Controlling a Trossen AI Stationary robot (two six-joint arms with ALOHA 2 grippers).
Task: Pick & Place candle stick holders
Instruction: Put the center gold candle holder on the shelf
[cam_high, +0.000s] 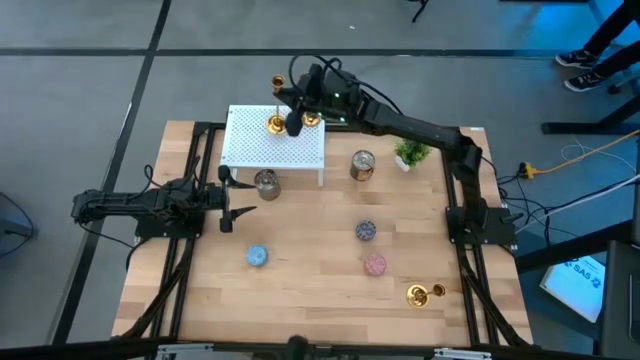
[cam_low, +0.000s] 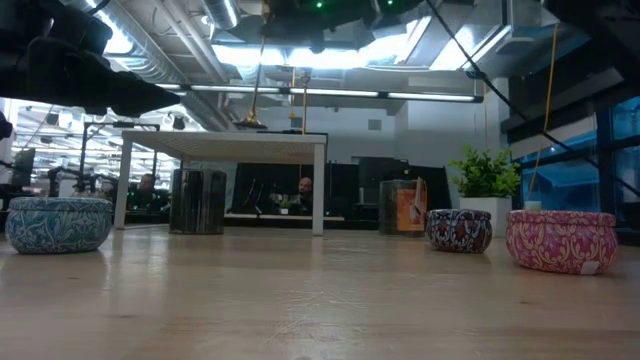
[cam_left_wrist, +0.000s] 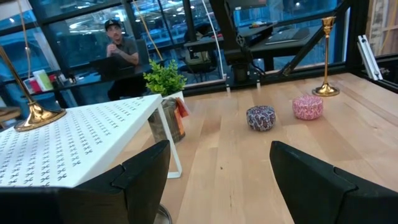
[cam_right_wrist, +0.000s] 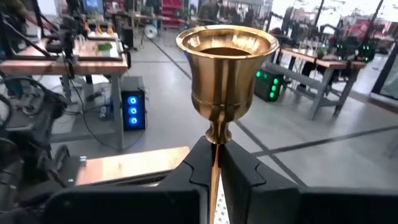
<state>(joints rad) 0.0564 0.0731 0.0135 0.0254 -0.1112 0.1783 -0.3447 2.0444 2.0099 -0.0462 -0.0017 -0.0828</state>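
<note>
Left gripper (cam_high: 232, 198) at 9 o'clock, fingers spread wide, holding nothing, white perforated metal shelf (cam_high: 250, 150) at 11 o'clock, right gripper (cam_high: 294, 124) above it, pinching thin stem of shiny gold flared-cup candlestick (cam_right_wrist: 225, 65), second gold candlestick (cam_high: 424, 294) at 4 o'clock.

On the table (cam_high: 300, 300), a white rack (cam_high: 250, 150) sits at 11 o'clock, two tins (cam_high: 266, 183) (cam_high: 362, 165) and a plant (cam_high: 410, 154) near 12, three discs (cam_high: 258, 257) (cam_high: 366, 231) (cam_high: 375, 265) toward 6.
</note>
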